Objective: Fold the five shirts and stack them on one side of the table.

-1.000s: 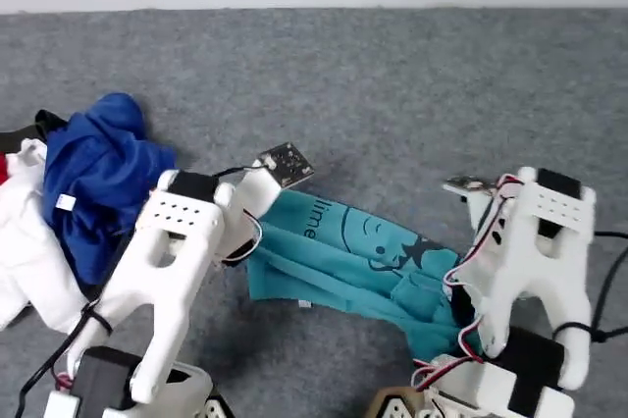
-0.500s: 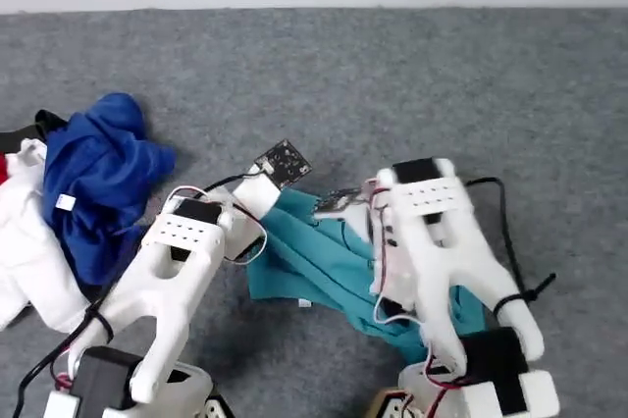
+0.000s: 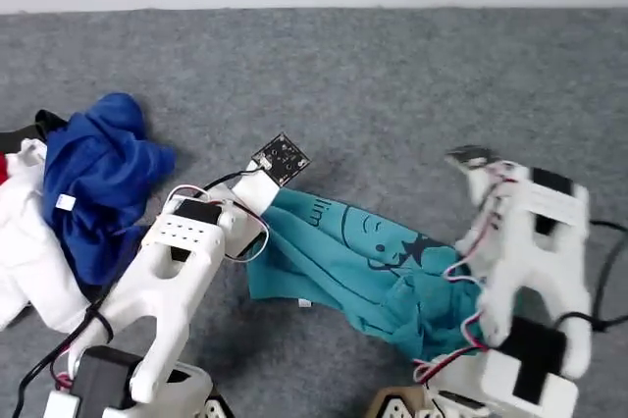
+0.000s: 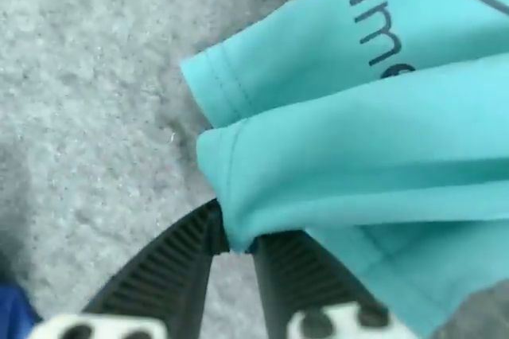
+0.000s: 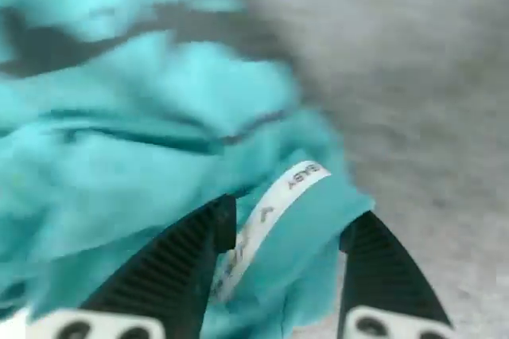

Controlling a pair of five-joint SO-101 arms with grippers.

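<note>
On the table [image 3: 392,94] the shirt [image 3: 363,261] lies between my two arms. My left gripper [image 4: 235,239] is at one end of it, with a folded edge pinched between its fingers. From there the cloth runs toward my right gripper [image 5: 290,227]. That one is over the bunched other end, the neck label [image 5: 274,204] between its spread fingers. The heap of other shirts [image 3: 88,182] lies on the left gripper's far side, apart from the shirt.
</note>
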